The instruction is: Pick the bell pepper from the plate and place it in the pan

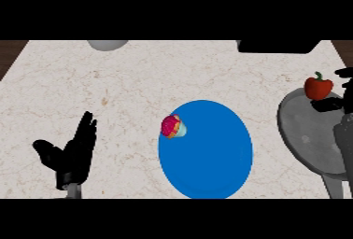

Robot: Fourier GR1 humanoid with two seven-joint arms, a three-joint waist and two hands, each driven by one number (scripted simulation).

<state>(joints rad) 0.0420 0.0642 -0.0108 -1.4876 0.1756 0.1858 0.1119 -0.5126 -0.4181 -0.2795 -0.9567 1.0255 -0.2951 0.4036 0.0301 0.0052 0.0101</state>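
Bell pepper sat clamped in right hand above the pan rim; left hand rested open; next: lower toward centre, release.

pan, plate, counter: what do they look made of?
Pan: looks like grey metal, dull sheen with soft highlights. Plate: flat uniform blue, matte, could be plastic or glazed ceramic; can't tell. Counter: beige with veins, looks like polished stone or marble.
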